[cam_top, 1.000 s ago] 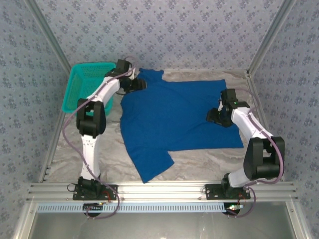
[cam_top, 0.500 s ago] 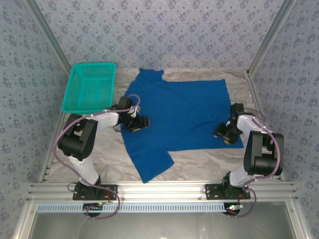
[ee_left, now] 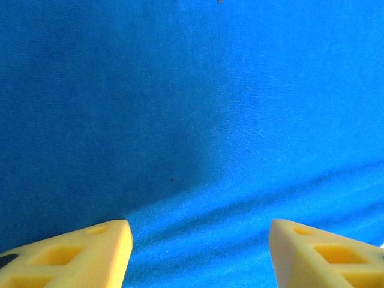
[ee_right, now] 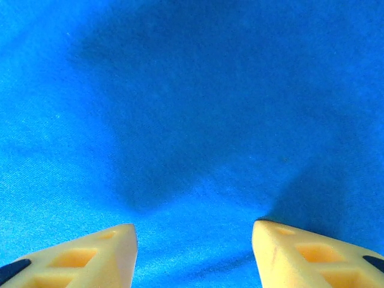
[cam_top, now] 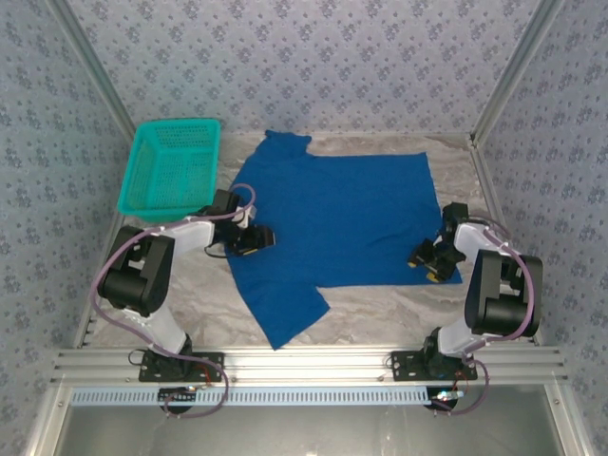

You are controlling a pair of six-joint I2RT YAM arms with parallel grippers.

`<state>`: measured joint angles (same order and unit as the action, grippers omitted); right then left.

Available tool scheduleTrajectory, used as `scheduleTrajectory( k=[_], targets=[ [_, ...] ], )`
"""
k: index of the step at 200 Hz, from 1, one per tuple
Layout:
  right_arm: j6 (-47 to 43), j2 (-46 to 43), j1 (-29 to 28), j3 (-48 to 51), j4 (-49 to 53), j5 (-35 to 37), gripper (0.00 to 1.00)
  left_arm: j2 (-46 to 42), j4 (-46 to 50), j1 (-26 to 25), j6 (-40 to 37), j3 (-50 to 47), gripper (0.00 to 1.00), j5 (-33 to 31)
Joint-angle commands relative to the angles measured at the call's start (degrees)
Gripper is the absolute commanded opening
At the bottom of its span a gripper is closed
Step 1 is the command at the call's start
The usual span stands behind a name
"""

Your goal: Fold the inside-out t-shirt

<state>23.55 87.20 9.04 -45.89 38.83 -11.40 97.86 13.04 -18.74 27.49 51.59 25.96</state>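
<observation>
Fingers point(ee_left: 84, 255) spread wide, the left gripper point(cam_top: 258, 239) and the right gripper point(cam_top: 425, 258) sit low over opposite edges of the inside-out t-shirt point(cam_top: 342, 214), laid flat on the marbled table point(cam_top: 389, 304). A teal basket point(cam_top: 141, 176), its mesh floor in view, stands far left beside the shirt.

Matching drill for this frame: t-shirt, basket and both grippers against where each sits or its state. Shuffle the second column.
Things:
1. t-shirt
2. basket
3. left gripper
4. right gripper

Places and states:
A. teal, at the far left of the table, just off the cloth
B. jaws apart, low over the shirt's left edge
C. blue, spread flat mid-table
D. jaws apart, low over the shirt's near right corner

Pairs: 1-C, 2-A, 3-B, 4-D
</observation>
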Motion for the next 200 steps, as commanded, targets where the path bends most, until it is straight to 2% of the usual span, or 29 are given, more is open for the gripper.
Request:
scheduleTrajectory(
  k=[1,25,57,81,95,121,132,152,173,186,200],
  targets=[
    [0.4,-0.5,-0.8,0.1,3.8,1.5,0.56,-0.7,4.6,0.7,-1.9,-0.5,0.63,-3.7],
    [-1.3,-2.8,-2.7,-3.6,3.3,0.8,0.57,-1.8,3.3,-1.2,-1.5,1.8,0.64,-2.8],
    [-3.5,-6.2,-4.3,-6.4,6.6,5.6,0.58,-5.3,0.5,-6.4,-0.1,4.6,0.66,-2.2],
    [-3.2,-9.2,-2.8,-4.0,8.7,9.5,0.58,-11.4,0.3,-10.6,-1.5,0.8,0.66,-4.0],
    [-1.8,-11.4,-1.5,-1.3,7.4,8.5,0.58,-15.9,1.2,-14.6,-3.6,-2.7,0.65,-7.0],
    [-0.5,-12.5,-1.9,0.0,5.2,5.6,0.57,-22.1,7.9,-26.6,-5.1,-6.6,0.6,-17.6],
    [-0.6,-12.3,-2.5,-0.2,4.7,4.5,0.57,-23.0,13.4,-31.2,-3.3,-6.5,0.57,-22.9],
    [-1.0,-12.4,-4.2,-1.2,4.5,3.6,0.57,-23.6,23.1,-37.8,1.1,-5.9,0.53,-27.5],
    [-1.9,-13.2,-4.7,-1.8,4.4,3.2,0.57,-24.6,28.5,-43.6,7.8,-6.5,0.52,-26.2],
    [-2.4,-13.7,-4.5,-1.7,4.2,2.6,0.57,-24.0,29.9,-46.4,11.5,-7.4,0.54,-23.4],
    [-2.5,-14.0,-4.6,-1.3,3.4,0.8,0.57,-22.9,32.0,-48.5,13.4,-8.3,0.57,-23.3]
  ],
)
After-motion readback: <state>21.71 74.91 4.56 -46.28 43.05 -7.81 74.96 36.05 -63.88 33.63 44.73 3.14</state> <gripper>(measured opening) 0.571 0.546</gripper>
